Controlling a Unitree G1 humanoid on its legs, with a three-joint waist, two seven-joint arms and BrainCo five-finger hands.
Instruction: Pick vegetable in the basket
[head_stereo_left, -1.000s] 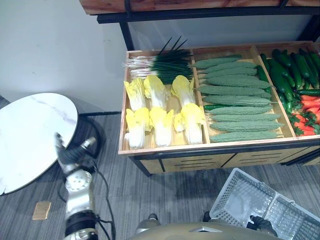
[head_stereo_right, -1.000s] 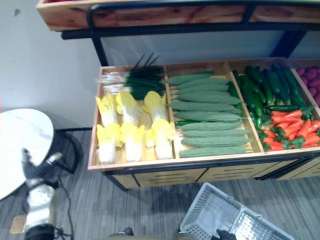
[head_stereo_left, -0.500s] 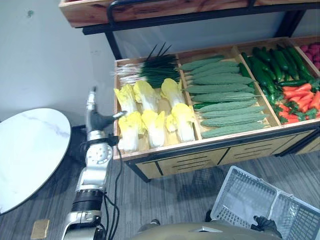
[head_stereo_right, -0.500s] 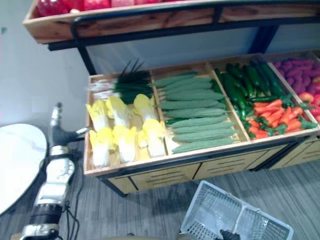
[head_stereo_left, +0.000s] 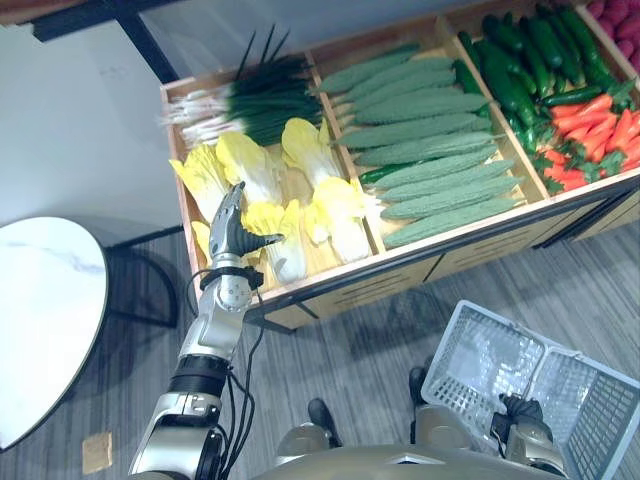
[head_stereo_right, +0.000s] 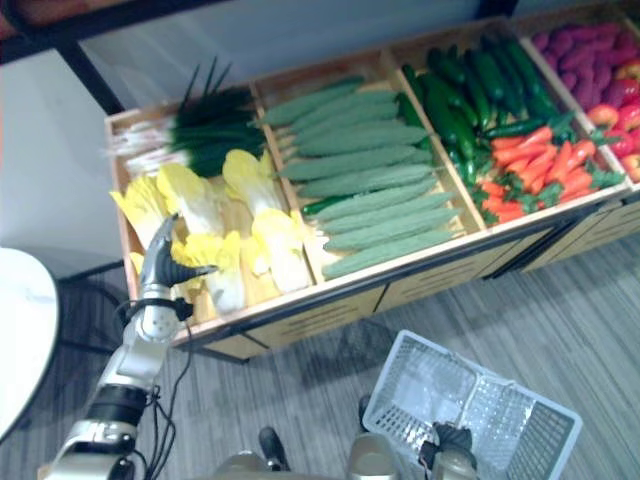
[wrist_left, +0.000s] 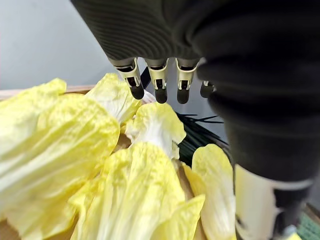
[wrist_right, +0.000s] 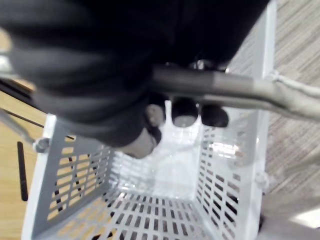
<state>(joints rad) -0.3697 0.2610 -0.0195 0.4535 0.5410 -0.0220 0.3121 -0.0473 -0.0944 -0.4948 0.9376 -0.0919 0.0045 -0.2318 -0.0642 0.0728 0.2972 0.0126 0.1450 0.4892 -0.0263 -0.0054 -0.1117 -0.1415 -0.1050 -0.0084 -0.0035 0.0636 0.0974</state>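
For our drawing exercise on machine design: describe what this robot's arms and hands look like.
The left arm is silver-grey metal in rounded segments with a black ribbed band. The left hand and right hand wear dark ribbed covers over back and wrist; the fingers are slim and silver with dark rounded tips.

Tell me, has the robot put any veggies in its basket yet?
Not yet. Done: the right hand is curled round the handle of the basket, which is empty. In hand: the left hand hovers open over the yellow cabbages. Left: grab one and drop it in.
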